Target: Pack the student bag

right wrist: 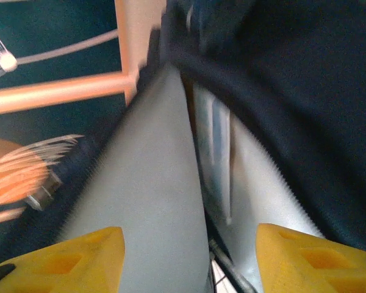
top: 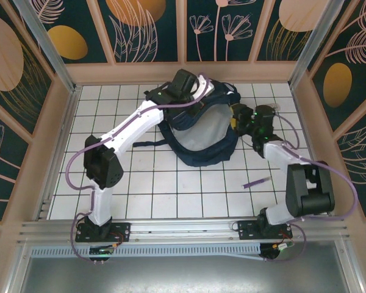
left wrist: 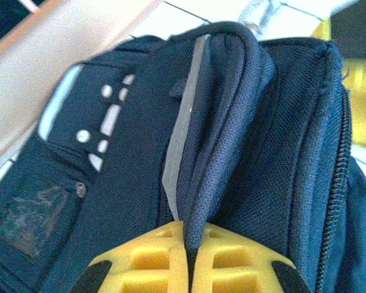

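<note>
- The left gripper (left wrist: 188, 247) is at the far-left top of the student bag (top: 201, 137). Its yellow ribbed fingers (left wrist: 140, 262) are pressed together on a raised fold of navy woven fabric.
- Just left of that fold, a thin grey stripe runs along the bag, beside a smooth dark patch with white dots.
- The bag lies slumped and open-mouthed, with smooth pale grey lining inside a navy rim.
- The right gripper (right wrist: 189, 238) is at the bag's right edge. Its yellow fingers are spread wide, and a pale lining panel stands between them.
- A purple pen (top: 256, 182) lies on the white gridded table (top: 146, 183), near-right of the bag and apart from it.
</note>
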You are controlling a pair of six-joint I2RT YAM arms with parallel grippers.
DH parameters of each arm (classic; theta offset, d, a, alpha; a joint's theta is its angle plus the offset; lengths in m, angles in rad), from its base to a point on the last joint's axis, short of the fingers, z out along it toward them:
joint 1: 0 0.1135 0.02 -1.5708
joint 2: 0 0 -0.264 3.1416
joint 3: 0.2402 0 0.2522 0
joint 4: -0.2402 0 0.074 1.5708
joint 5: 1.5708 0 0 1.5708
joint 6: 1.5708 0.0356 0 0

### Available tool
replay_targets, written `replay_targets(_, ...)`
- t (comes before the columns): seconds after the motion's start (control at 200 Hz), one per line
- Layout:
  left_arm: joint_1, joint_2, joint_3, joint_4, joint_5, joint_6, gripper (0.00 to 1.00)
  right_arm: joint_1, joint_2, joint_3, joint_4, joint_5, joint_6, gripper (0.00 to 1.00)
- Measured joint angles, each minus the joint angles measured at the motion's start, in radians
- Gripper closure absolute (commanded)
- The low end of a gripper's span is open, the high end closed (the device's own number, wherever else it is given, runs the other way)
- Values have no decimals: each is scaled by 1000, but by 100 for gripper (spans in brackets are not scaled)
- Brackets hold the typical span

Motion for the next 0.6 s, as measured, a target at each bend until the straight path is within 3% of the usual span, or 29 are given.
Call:
replay_targets(0.045,2,-36,-70,18,29,22,87,-36,-34,0,-51,-9,-51,41)
replay_targets(0.1,2,-67,-131,32,61,36,53,-67,-76,0,-109,-13,-111,41)
replay_targets(0.195,5,-116,-222,69,118,32,24,-101,-132,21,-222,-9,-238,41)
replay_targets(0.225,6,-130,-242,84,131,24,3,-108,-136,34,-251,-10,-279,42)
replay_targets(0.365,62,-181,-288,175,196,-68,1,-122,-84,158,-384,-21,-487,45)
replay_targets(0.49,197,-186,-310,313,255,-165,1,-87,47,310,-470,-29,-675,46)
replay_targets(0.601,294,-143,-351,406,235,-188,1,-49,133,341,-505,-34,-773,47)
